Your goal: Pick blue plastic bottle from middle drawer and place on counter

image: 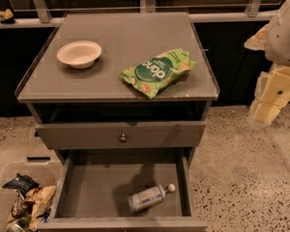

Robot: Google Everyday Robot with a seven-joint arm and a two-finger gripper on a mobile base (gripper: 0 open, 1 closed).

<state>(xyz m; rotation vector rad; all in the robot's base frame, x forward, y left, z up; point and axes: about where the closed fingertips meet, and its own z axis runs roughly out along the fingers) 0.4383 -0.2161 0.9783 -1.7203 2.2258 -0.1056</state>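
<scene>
Bottle point(147, 198) lies flat in drawer point(94, 185), cap to the right; gripper point(265, 113) hangs well above-right of it, open.

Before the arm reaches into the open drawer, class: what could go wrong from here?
1. The blue plastic bottle lies on its side in the middle drawer, so it may roll when touched.
2. It sits close to the drawer's right wall, leaving little room for the tool, which hangs to the right of the counter.
3. The bowl and green snack bag occupy the counter; a careless placement could knock them.
</scene>
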